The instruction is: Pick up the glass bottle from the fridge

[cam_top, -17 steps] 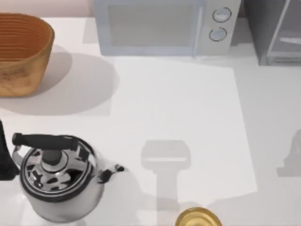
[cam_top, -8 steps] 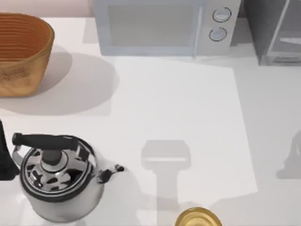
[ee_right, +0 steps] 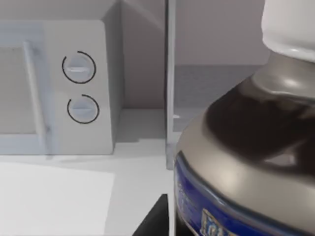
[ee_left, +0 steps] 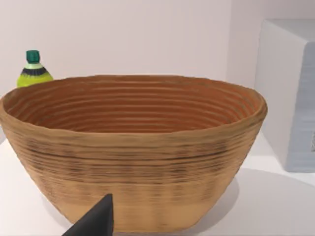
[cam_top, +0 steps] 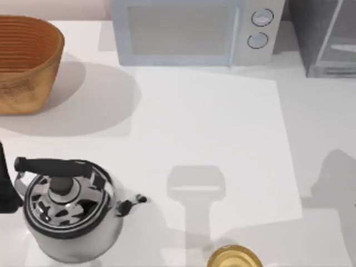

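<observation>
Bottle: we see the small glass bottle [ee_right: 246,147] with white cap and blue label close before our right wrist, well in front of the dark grey fridge [cam_top: 325,36].
Basket: woven brown bowl-shaped basket [ee_left: 133,147] on the desk, nothing visible inside.
Jaws: we cannot tell the state of the right ones.

White table scene, pale wall [ee_left: 147,29] behind.
Table [cam_top: 211,128] white with soft shadows; light grey microwave [cam_top: 189,30] with two knobs at the back, woven basket [cam_top: 25,61] back left, steel kettle [cam_top: 69,208] front left, amber jar [cam_top: 233,258] at front edge.
</observation>
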Tool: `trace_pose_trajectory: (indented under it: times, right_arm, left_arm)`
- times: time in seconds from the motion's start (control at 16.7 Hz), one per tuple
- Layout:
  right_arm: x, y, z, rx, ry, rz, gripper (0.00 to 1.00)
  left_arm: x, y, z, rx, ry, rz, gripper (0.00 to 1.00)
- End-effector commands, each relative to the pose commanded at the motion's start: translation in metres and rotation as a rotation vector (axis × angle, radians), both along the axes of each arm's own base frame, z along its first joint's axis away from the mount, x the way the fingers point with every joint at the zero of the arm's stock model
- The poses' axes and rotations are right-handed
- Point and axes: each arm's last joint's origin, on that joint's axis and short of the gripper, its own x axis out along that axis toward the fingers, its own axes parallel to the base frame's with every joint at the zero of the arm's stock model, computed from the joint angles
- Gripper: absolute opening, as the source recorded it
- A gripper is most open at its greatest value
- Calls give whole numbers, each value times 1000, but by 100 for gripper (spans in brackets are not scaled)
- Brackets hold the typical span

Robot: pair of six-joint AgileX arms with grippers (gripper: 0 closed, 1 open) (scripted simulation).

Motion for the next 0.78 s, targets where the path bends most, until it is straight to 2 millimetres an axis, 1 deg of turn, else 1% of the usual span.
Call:
trace_pose_trajectory:
  times: [0.18, 0.42, 0.6, 0.78]
  right_arm:
    - [-7, 28, -3, -13, 12, -2, 0]
    - [-26, 57, -5, -17, -1, 0, 0]
    - [-39, 71, -6, -10, -17, 1, 0]
    - [-47, 77, -6, -5, -25, 2, 0]
  left_arm:
    - [0, 0, 0, 0, 0, 0, 100]
    - [0, 0, 0, 0, 0, 0, 100]
    - [0, 0, 0, 0, 0, 0, 100]
    - [0, 0, 0, 0, 0, 0, 100]
